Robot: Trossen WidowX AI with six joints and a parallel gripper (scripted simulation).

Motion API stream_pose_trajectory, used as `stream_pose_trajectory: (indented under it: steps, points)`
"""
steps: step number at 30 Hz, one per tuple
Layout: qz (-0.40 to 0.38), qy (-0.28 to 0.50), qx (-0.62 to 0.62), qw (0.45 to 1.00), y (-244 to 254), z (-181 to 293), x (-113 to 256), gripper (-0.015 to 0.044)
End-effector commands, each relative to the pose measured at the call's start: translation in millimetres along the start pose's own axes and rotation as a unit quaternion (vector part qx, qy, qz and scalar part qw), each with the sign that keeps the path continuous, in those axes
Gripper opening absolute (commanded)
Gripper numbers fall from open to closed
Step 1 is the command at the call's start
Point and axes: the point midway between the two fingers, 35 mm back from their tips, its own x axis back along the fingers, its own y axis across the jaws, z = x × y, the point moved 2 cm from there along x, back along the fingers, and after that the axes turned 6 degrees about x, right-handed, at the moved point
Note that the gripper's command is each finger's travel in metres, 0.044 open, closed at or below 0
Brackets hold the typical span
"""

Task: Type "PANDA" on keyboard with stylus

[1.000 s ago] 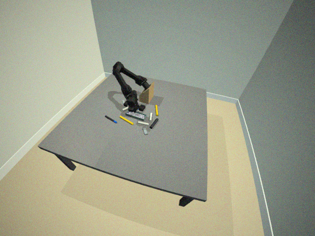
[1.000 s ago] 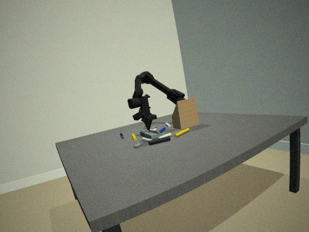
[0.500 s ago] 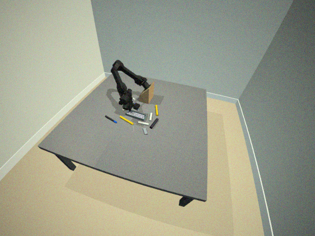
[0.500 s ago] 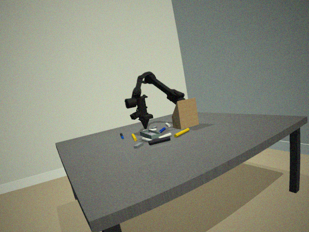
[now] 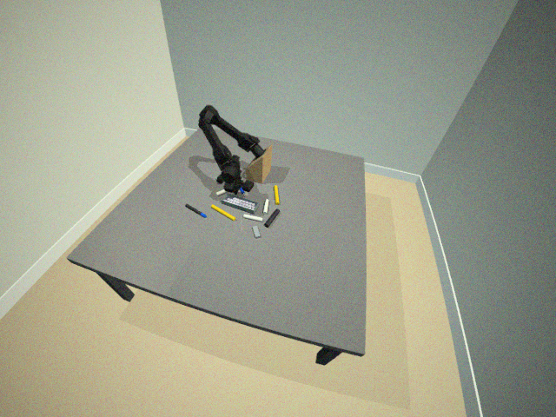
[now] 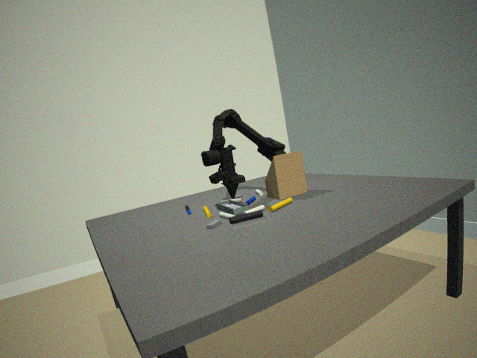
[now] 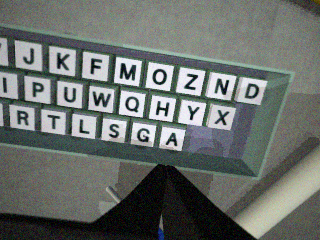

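Observation:
The keyboard (image 5: 241, 204) (image 6: 223, 206) (image 7: 215, 165) is a dark green tray with white letter keys in three rows. In the wrist view the A key (image 7: 172, 138) ends the bottom row, the N key (image 7: 221, 87) and D key (image 7: 251, 90) end the top row, and the P key (image 7: 37, 90) is at left. My gripper (image 6: 232, 197) (image 7: 163, 173) is shut with no stylus visible in it, its tips low at the keyboard's robot-side edge, just below A. A blue pen-like stylus (image 5: 241, 190) (image 6: 250, 200) lies on the desk beside the keyboard; part shows behind the fingers in the wrist view.
White sticks (image 5: 266, 206) (image 5: 253, 218) (image 5: 221, 192), a black marker (image 5: 272, 218) (image 6: 246, 217), yellow sticks (image 5: 276, 195) (image 5: 222, 212), a blue-tipped black pen (image 5: 195, 210) and a grey block (image 5: 255, 231) lie around the keyboard. A tall wooden block (image 5: 261, 168) (image 6: 289, 175) stands near the arm's base.

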Motion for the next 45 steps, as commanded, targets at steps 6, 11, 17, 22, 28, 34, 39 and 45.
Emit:
stream_pose_trajectory:
  steps: [6,11,17,22,28,34,39,45]
  points:
    - [-0.003,-0.001,0.000,1.000,70,-7,1,0.0000]
    - [-0.003,-0.001,0.000,1.000,72,-6,1,0.0000]
    - [-0.003,-0.001,0.000,1.000,72,-6,1,0.0000]
    - [-0.003,-0.001,0.000,1.000,72,-7,3,0.0000]
    - [-0.004,-0.001,0.000,1.000,72,-7,61,0.0000]
    - [-0.003,-0.006,0.003,1.000,73,-7,54,0.0000]
    - [-0.003,-0.004,0.001,1.000,73,-7,55,0.0053]
    - [0.067,0.184,0.278,0.941,38,35,23,0.0150]
